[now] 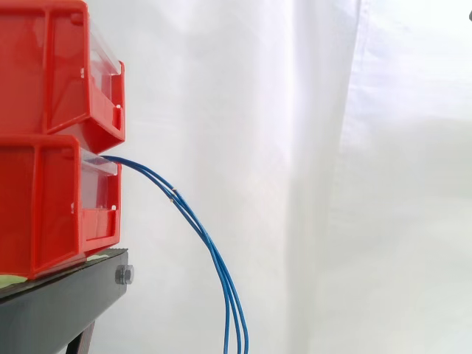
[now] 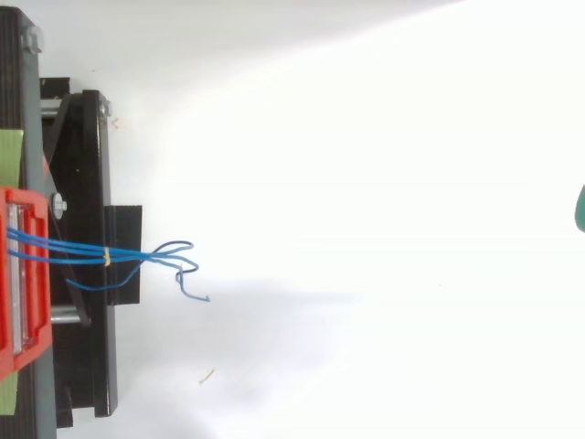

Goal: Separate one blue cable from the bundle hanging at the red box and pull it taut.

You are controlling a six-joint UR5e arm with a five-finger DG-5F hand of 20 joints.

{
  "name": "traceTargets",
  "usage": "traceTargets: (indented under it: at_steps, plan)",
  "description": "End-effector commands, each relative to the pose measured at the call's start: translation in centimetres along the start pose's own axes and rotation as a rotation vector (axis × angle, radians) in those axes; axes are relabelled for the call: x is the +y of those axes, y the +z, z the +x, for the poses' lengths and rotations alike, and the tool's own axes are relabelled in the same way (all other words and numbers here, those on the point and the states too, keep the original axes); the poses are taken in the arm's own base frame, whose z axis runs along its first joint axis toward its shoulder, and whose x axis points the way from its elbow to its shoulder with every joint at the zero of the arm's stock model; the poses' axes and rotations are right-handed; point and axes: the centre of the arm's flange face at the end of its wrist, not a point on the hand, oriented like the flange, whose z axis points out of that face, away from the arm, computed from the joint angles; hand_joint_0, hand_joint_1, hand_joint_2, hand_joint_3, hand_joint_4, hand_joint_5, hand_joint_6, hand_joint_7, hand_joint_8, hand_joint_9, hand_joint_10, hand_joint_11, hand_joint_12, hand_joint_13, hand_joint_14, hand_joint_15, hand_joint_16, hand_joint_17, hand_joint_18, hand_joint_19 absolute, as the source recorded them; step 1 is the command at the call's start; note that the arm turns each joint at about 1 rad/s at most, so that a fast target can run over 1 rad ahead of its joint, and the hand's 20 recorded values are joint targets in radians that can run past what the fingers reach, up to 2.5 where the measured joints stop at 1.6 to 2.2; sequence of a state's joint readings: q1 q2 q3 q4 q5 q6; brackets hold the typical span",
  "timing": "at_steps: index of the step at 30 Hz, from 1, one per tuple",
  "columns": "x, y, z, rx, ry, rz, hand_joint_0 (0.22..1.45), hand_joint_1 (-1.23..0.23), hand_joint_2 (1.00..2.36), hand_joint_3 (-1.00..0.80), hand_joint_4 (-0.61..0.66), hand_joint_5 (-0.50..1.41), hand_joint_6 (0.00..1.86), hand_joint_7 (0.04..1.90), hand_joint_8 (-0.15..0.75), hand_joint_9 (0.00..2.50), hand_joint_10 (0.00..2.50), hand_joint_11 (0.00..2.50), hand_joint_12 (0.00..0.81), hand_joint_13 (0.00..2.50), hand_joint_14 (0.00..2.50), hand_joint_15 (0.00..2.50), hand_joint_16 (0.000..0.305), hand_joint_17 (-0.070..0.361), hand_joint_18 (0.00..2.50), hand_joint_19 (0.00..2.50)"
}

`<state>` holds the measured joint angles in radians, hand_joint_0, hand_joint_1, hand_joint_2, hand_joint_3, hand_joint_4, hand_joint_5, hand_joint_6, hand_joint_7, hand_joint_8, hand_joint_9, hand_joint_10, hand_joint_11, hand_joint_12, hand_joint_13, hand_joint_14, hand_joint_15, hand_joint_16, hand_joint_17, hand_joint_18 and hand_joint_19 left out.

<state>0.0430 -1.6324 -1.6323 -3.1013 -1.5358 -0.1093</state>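
Several thin blue cables (image 1: 210, 247) come out of the front of the lower red bin (image 1: 51, 214), arch to the right and hang down past the bottom of the side view. A small pale tie (image 1: 174, 195) binds them a short way from the bin. From above, the bundle (image 2: 73, 249) runs right from the red bin (image 2: 23, 274) across the black stand, through the tie (image 2: 107, 257), and ends in loose curled tips (image 2: 180, 261). A teal sliver of the hand (image 2: 580, 208) shows at the right edge of the top view, far from the cables.
A second red bin (image 1: 59, 66) is stacked on the lower one. Both rest on a black stand (image 1: 66, 302) with a bolt at its corner (image 1: 124, 275). A white curtain (image 1: 332, 177) hangs behind, and white floor (image 2: 366, 183) lies to the right of the stand.
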Motion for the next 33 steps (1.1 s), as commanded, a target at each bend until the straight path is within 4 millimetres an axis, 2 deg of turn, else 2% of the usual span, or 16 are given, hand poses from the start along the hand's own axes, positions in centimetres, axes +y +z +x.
traceTargets:
  at_steps: [1, 9, 12, 15, 17, 29, 33]
  plan:
    - [-0.1, 0.1, -0.3, -0.031, -0.003, 0.0, 0.47, -0.59, 1.0, -0.5, 0.16, -0.22, 0.5, 0.75, 0.279, 0.49, 0.0, 0.1, 0.354, 0.47, 0.0, 0.13, 0.055, 0.125, 0.38, 0.23]
    - [0.2, 0.5, -0.4, -0.057, -0.021, -0.025, 0.48, -0.59, 1.0, -0.5, 0.16, -0.22, 0.5, 0.75, 0.281, 0.49, 0.0, 0.11, 0.354, 0.47, 0.0, 0.13, 0.055, 0.125, 0.38, 0.24]
    - [-0.4, 0.9, -0.2, -0.051, -0.02, -0.014, 0.48, -0.59, 1.0, -0.5, 0.17, -0.22, 0.5, 0.75, 0.28, 0.49, 0.0, 0.11, 0.354, 0.47, 0.0, 0.13, 0.055, 0.124, 0.38, 0.24]
    - [-2.2, 2.1, 0.3, -0.041, -0.006, 0.022, 0.48, -0.59, 1.0, -0.5, 0.17, -0.22, 0.5, 0.75, 0.28, 0.49, 0.0, 0.12, 0.354, 0.47, 0.0, 0.14, 0.055, 0.124, 0.38, 0.24]
    - [-2.4, 2.2, 0.4, -0.043, -0.002, 0.023, 0.48, -0.59, 1.0, -0.5, 0.17, -0.22, 0.5, 0.75, 0.281, 0.49, 0.0, 0.12, 0.355, 0.47, 0.0, 0.14, 0.055, 0.124, 0.38, 0.24]
    - [-2.1, 2.9, 0.9, -0.061, -0.006, -0.015, 0.48, -0.59, 1.0, -0.5, 0.17, -0.22, 0.5, 0.75, 0.284, 0.48, 0.0, 0.13, 0.357, 0.46, 0.0, 0.14, 0.054, 0.123, 0.38, 0.25]
    - [-2.9, 3.6, 1.2, -0.072, -0.009, -0.004, 0.48, -0.59, 1.0, -0.5, 0.17, -0.22, 0.5, 0.75, 0.286, 0.48, 0.0, 0.12, 0.356, 0.46, 0.0, 0.14, 0.054, 0.122, 0.38, 0.25]
